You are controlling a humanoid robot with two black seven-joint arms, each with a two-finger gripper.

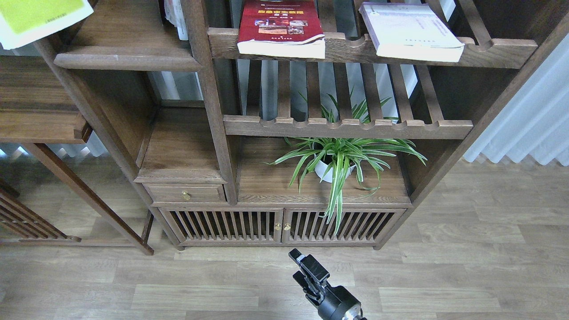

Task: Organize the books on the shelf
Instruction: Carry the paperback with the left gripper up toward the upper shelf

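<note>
The dark red book (281, 27) and the lavender-white book (409, 31) lay flat on the slatted rack (346, 46) at twelve o'clock, the yellow-green book (38, 18) was up in the air at ten, held by the left gripper. They looked thick, stiff, probably heavy; best pinched at an overhanging edge. The one tool (306, 266) in view hung at six, holding nothing; its jaws were open, how wide I couldn't tell.

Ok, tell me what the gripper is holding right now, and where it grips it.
The left gripper holds the yellow-green book; where it grips it is out of view. The one gripper in view hangs low over the floor, nothing between its fingers; which arm it belongs to cannot be told from the view alone. The other two books lie on the shelving.

2 books (281, 31) (411, 33) lay side by side on the slatted rack (498, 49) (a 3rd book (35, 18) far left), above the potted plant (340, 160).
</note>
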